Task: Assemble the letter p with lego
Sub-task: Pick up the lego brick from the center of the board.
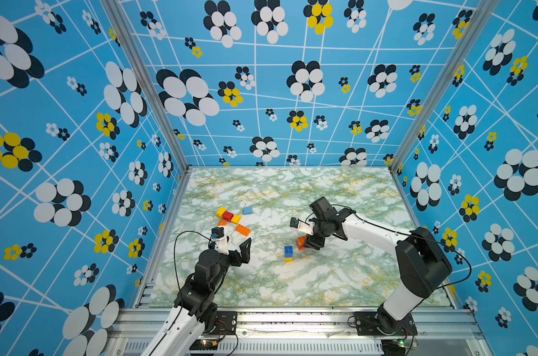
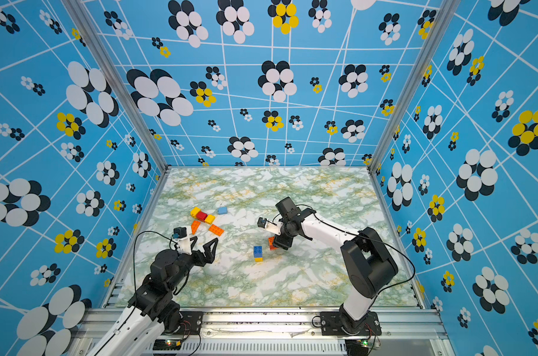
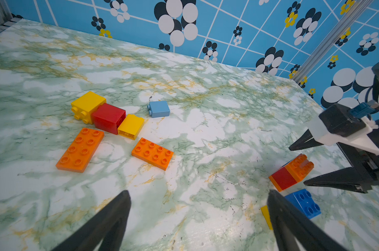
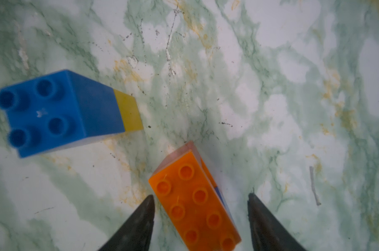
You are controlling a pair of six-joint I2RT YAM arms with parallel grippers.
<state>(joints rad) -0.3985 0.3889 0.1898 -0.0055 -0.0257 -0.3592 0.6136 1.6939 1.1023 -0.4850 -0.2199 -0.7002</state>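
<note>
Right wrist view looks straight down on an orange brick [image 4: 195, 202] with 2 rows of studs, the top of a small stack standing on the marbled bench [image 4: 271, 87]. The right jaws are apart, with 1 dark finger [image 4: 140, 223] on each side of that stack. Bare bench shows between each finger and the brick, a thin strip on 1 side and a wider strip on the other, so nothing is clamped. Near it, not touching, stands another stack: a blue 4-stud brick [image 4: 60, 113] on a yellow base brick [image 4: 129, 110].

Left wrist view shows a red layer [image 3: 283, 179] under the orange top, with the right jaws straddling the stack.

In both top views these 2 stacks sit near the middle of the bench, with the right arm [image 1: 369, 231] reaching over the orange-topped stack. The left arm [image 1: 206, 262] holds its jaws wide apart and empty above the bench, well clear of every brick.

The rest of the lego lies in a loose group beyond the left jaws:
- A large yellow brick [image 3: 87, 106], a red brick [image 3: 108, 118] and a small yellow brick [image 3: 131, 126] lie on their sides in a touching row.
- 2 flat orange plates [image 3: 80, 150] [image 3: 152, 153] lie studs up just beside that row, apart from each other.
- A pale blue brick [image 3: 159, 108] lies on its side, a little apart from the group.
</note>
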